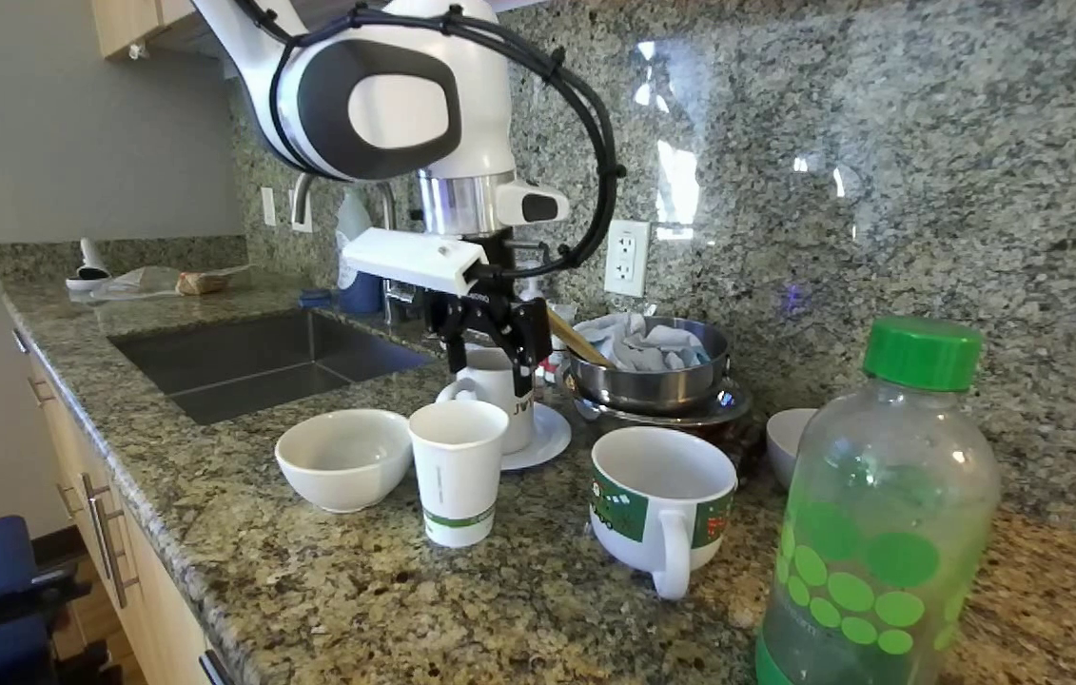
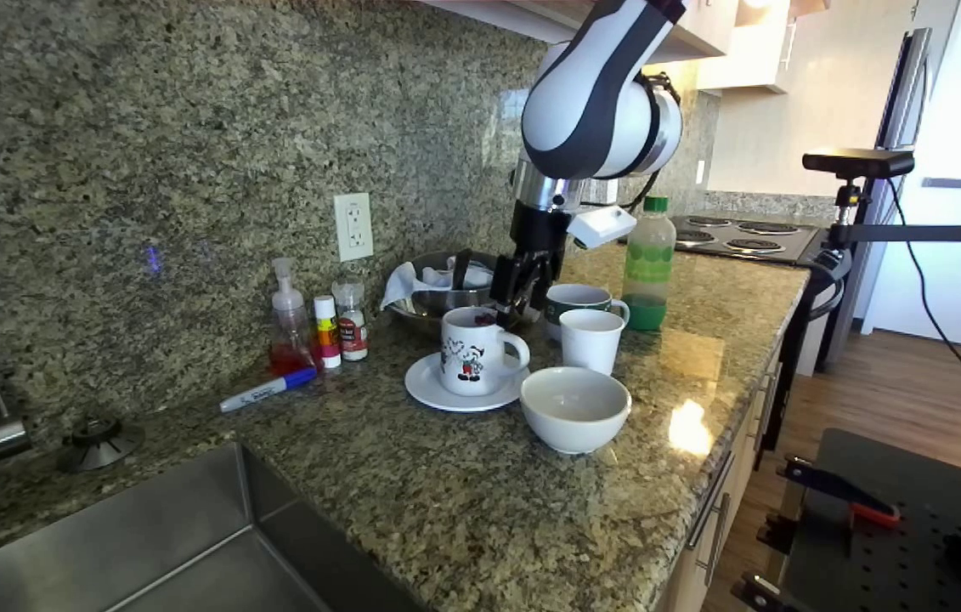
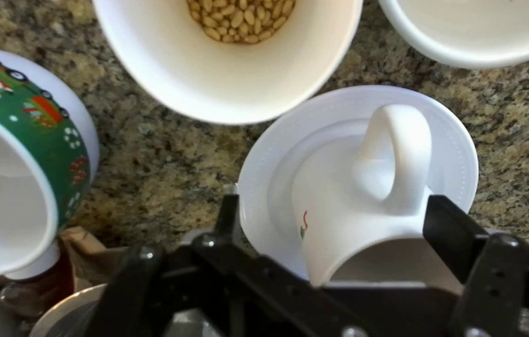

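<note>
White Franka Panda arm, dark-grey panels, silver collar above black fingers. Black zip-tied cables loop higher above them. White box housing over fingers, shiny screws at their joints.

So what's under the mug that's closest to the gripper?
A round white saucer is under the mug; its rim shows. The mug covers the saucer's middle, and the saucer covers the stone counter below, so those spots can't be seen.

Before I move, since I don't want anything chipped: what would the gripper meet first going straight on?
Probably the white cartoon-print mug, before the white saucer under it, though depth is unclear.
</note>
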Controlling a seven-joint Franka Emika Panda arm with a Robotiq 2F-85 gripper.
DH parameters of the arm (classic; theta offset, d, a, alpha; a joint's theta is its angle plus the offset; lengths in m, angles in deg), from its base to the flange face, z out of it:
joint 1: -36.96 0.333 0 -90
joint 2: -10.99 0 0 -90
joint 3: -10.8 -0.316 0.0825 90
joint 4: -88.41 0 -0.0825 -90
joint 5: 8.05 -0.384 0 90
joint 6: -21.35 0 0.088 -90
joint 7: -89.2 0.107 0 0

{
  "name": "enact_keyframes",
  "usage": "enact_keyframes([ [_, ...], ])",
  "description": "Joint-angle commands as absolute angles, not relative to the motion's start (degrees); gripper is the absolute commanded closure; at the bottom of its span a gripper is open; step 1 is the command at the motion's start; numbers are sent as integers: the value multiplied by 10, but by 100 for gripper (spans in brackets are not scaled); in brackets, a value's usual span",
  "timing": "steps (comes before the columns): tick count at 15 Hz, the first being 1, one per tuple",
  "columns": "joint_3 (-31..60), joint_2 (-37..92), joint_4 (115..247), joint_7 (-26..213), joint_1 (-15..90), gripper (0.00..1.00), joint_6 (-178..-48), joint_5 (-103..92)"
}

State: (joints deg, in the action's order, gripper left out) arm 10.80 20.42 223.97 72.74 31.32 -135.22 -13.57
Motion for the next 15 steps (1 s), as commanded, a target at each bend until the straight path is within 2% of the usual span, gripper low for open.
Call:
enact_keyframes([
  [1, 123, 154, 2246, 747, 313, 0, -1299, -117],
  [15, 179, 28, 2254, 812, 302, 0, -1100, -57],
])
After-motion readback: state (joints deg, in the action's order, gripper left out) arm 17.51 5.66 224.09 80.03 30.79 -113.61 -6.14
